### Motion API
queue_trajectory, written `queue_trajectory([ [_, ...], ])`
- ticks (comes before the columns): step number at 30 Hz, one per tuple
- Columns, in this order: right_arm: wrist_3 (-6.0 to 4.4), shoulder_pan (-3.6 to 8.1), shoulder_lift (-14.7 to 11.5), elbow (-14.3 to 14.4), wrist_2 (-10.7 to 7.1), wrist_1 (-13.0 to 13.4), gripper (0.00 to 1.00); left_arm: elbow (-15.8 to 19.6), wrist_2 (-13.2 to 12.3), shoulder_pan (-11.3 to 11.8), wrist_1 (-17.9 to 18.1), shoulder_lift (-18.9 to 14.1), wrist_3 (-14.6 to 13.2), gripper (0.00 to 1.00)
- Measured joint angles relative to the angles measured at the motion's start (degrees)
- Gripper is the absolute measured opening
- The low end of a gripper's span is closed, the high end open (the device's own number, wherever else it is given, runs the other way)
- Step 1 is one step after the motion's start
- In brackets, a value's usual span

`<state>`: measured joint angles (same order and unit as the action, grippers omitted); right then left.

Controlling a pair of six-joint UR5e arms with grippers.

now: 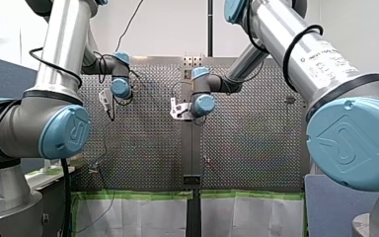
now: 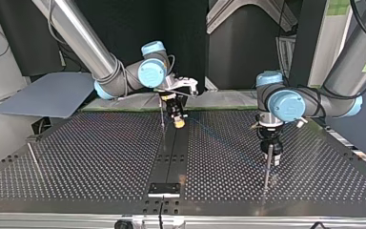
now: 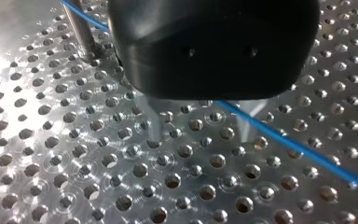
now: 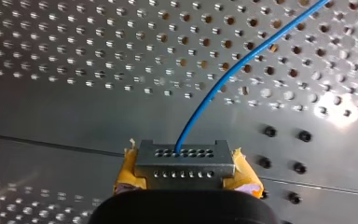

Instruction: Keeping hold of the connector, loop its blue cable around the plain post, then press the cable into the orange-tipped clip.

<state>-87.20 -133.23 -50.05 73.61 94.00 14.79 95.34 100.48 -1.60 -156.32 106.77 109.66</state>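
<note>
— At the top view's left, the grey metal connector with rows of holes (image 4: pixel 184 158) is clamped between the yellow pads (image 4: pixel 127 173) of my right gripper (image 2: pixel 178 122), just above the perforated metal table (image 2: pixel 76 157). Where is the cable taken?

— The thin blue cable (image 3: pixel 307 151) is led rightward from the connector, under my left gripper (image 2: pixel 270 156) and beside the plain metal post (image 3: pixel 81 28). No closed loop is seen around the post yet. Whether that gripper is spread or closed cannot be told, and the orange-tipped clip is not made out.

— What could be spoiled?

— If the cable is drawn too taut, the connector could be dragged from the pads. If it is left slack, it could be slipped off the post's top.

— Any writing?

— An emblem is embossed on the blue joint cap (image 1: pixel 70 131). The print on my right arm's silver tube (image 1: pixel 321 57) cannot be read.
</note>
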Motion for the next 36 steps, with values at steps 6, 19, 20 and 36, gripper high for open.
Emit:
queue_trajectory([
  [6,0.51,-0.5,1.6,1.4,0.07,1.4,0.0,0.0,1.5,-0.1,-1.0,0.0,0.0,1.0],
  [19,1.35,-2.53,8.8,1.5,3.67,3.7,0.0,0.0,2.1,-0.2,-1.1,0.0,-0.1,1.0],
  [20,1.3,-2.66,9.5,1.5,3.95,4.2,0.0,0.0,2.1,-0.2,-1.1,0.0,-0.1,1.0],
  [36,-0.19,-3.06,18.0,1.5,9.35,9.9,0.0,0.0,2.2,-0.3,-1.0,0.0,-0.1,1.0],
])
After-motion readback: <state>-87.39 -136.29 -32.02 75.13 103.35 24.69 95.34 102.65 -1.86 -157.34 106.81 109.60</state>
